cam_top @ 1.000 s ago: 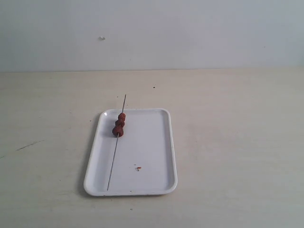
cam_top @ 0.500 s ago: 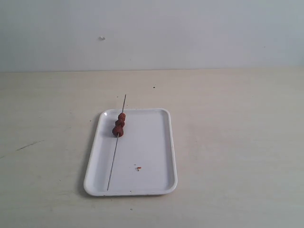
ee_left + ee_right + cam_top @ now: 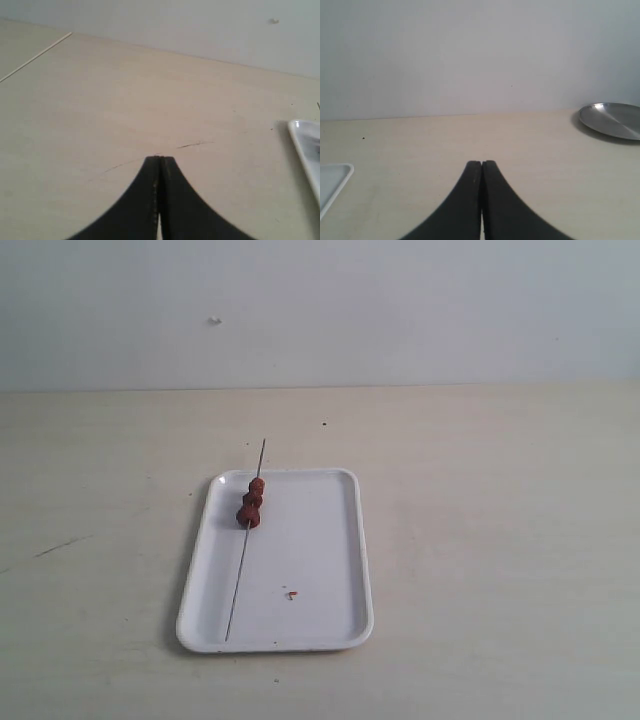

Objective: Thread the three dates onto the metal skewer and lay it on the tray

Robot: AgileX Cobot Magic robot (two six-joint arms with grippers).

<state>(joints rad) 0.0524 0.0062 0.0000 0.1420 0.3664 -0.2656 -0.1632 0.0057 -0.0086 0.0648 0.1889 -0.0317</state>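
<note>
No change is seen over the last second: the three dates (image 3: 251, 502) sit threaded at 11 o'clock on the metal skewer (image 3: 238, 580) laid along the tray (image 3: 320, 540), the left gripper (image 3: 160, 158) and right gripper (image 3: 481, 162) are pressed closed and empty, and the task is judged done.

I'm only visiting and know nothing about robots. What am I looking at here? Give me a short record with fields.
table: pale, wide
tray: white, flat on the table
skewer: lies along the tray's left side in the exterior view, far tip past the rim
dates: three, threaded in a row near the skewer's far end
crumb: tiny, reddish, on the tray
left tool: shut, empty, off the tray
right tool: shut, empty, off the tray
metal plate: round, seen in the right wrist view
task: looks done
</note>
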